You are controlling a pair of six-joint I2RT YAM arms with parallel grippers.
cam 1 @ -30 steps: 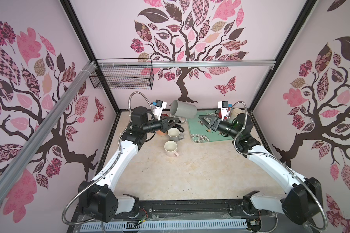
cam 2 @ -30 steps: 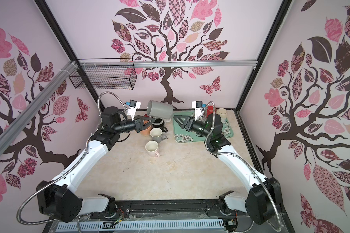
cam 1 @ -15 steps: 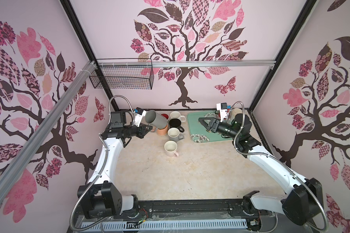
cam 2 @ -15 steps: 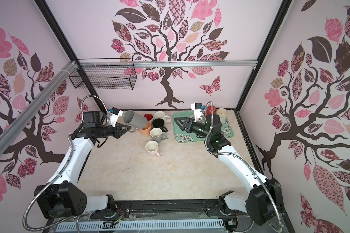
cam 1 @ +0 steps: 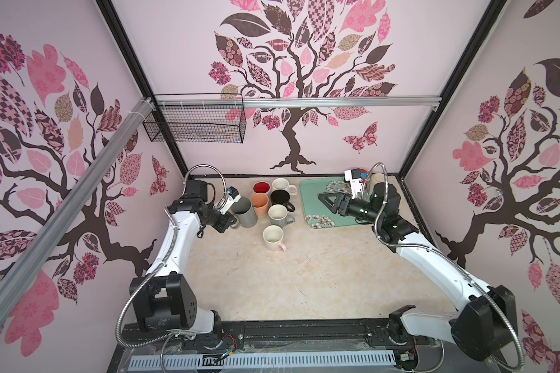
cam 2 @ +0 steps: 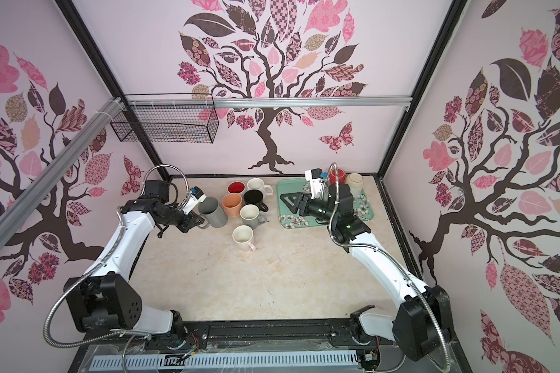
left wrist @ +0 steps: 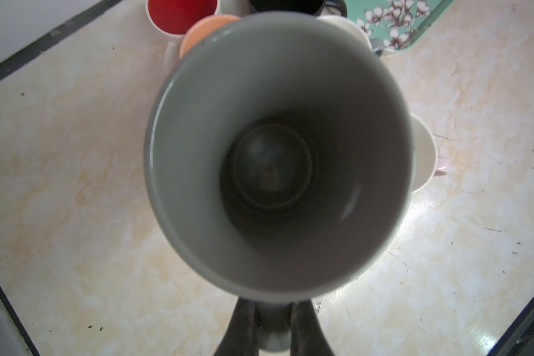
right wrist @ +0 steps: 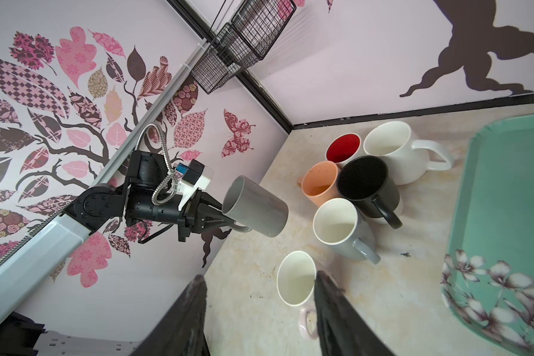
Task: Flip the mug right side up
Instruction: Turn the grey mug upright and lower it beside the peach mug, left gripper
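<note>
The left gripper pinches the grey mug by its handle, mouth up, at nine o'clock of the orange mug, apparently for setting down; the right gripper hangs spread, empty.

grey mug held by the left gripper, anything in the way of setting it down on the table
Nothing visible: the tabletop on the gripper's side of the grey ceramic mug is bare. The orange mug stands close beside it.

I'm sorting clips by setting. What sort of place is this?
Likely a robot lab cell dressed to look homely, not a real kitchen: tree-decal wall panels box in a small tabletop, a left arm and right arm are mounted at its front, and mugs cluster beside a tray.
</note>
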